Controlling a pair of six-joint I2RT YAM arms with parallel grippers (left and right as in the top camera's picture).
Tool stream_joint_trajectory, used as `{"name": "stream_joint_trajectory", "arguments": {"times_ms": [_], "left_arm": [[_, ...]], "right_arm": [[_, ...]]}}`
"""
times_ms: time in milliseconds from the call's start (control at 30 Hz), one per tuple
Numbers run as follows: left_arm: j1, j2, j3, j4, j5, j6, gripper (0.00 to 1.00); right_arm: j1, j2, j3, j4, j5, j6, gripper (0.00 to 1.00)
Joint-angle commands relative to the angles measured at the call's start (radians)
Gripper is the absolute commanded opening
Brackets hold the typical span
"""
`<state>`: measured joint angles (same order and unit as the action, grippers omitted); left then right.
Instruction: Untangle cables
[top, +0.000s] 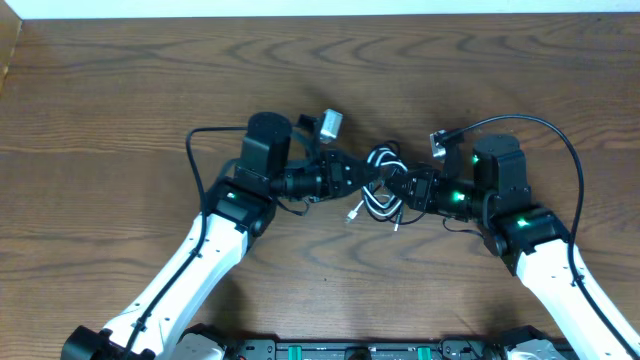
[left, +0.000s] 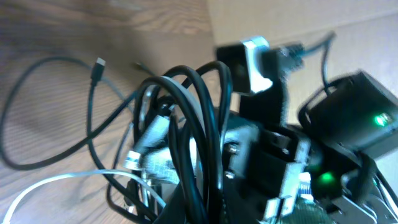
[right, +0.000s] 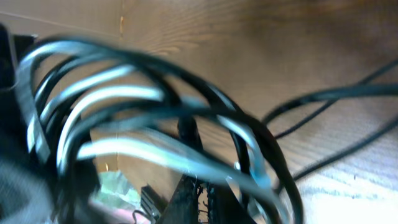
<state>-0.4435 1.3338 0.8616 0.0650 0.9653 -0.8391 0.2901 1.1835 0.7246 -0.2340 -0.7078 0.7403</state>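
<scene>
Both arms meet at the middle of the table (top: 120, 90), and the cables (top: 383, 172) sit bunched between them in a small knot of black and white loops. The left gripper (top: 352, 180) is clamped tight on one side of the bundle, and the right gripper (top: 408, 187) is pinched shut on the other. From the left wrist the black loops stand up thick in front of the fingers, while one black strand with a small plug (left: 99, 64) and the white cord (left: 43, 183) trail loose over the wood. To do this well, I'd say, the hands should draw apart slowly and watch which loop tightens, because a hard pull would likely cinch the knot. Better to ease off and let one strand slide free — then take a fresh hold nearer the crossing.
</scene>
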Motion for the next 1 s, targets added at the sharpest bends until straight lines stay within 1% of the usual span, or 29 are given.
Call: {"name": "stream_joint_trajectory", "arguments": {"times_ms": [0,100,233,433,567,633,733,800,967], "left_arm": [[-0.041,0.005,0.013,0.04,0.058,-0.005,0.08],[-0.043,0.005,0.013,0.088,0.099,-0.005,0.08],[-0.043,0.005,0.013,0.163,0.138,-0.005,0.08],[-0.04,0.005,0.013,0.215,0.179,-0.005,0.08],[-0.027,0.005,0.013,0.319,0.314,-0.006,0.08],[-0.023,0.005,0.013,0.357,0.345,-0.005,0.08],[-0.012,0.005,0.013,0.364,0.344,-0.005,0.08],[0.001,0.005,0.013,0.364,0.344,-0.004,0.08],[0.051,0.005,0.013,0.364,0.344,-0.004,0.08]], "right_arm": [[-0.006,0.025,0.013,0.017,0.014,0.01,0.01],[-0.004,0.043,0.013,-0.012,0.063,-0.019,0.01],[-0.004,0.047,0.013,-0.076,0.187,-0.041,0.01],[-0.009,0.044,0.013,-0.071,0.293,-0.069,0.1],[-0.021,0.044,0.013,-0.105,0.421,-0.084,0.15],[-0.025,0.044,0.013,-0.112,0.427,-0.085,0.16],[-0.025,0.042,0.013,-0.111,0.425,-0.103,0.18],[-0.025,0.039,0.013,-0.117,0.426,-0.11,0.22],[-0.025,0.037,0.013,-0.161,0.459,-0.11,0.35]]}}
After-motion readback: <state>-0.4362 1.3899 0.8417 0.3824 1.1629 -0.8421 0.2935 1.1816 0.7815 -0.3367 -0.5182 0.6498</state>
